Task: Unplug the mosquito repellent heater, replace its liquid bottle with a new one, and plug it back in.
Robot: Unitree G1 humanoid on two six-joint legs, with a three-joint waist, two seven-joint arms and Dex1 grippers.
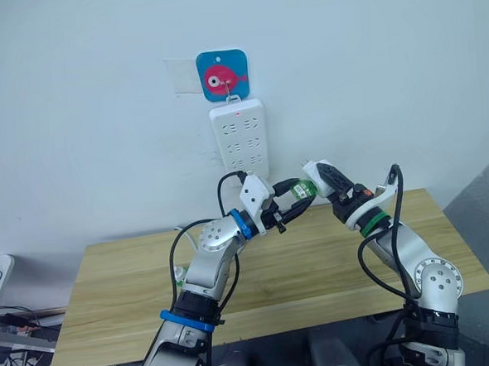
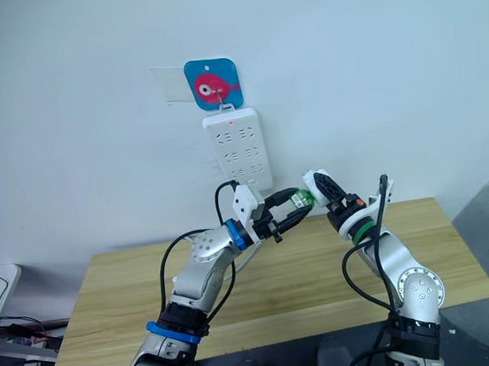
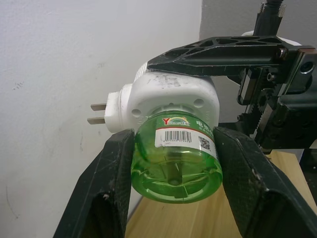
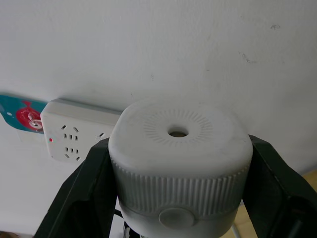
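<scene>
**Heater and bottle held between both grippers**

While the right gripper [image 4: 173, 198] clamps the mosquito repellent heater [image 3: 166, 99] above the wooden table [image 1: 316, 266], the left gripper [image 3: 171, 168] is closed on the green bottle [image 3: 177, 161] seated in it, below the wall-hung power strip [image 1: 240, 135].

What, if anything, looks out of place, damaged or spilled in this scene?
Nothing stands out. The mosquito repellent heater is unplugged and held in mid-air by the right end effector, while the left end effector grips its liquid bottle, still attached. The power strip hangs straight on the wall. No spill shows.
</scene>
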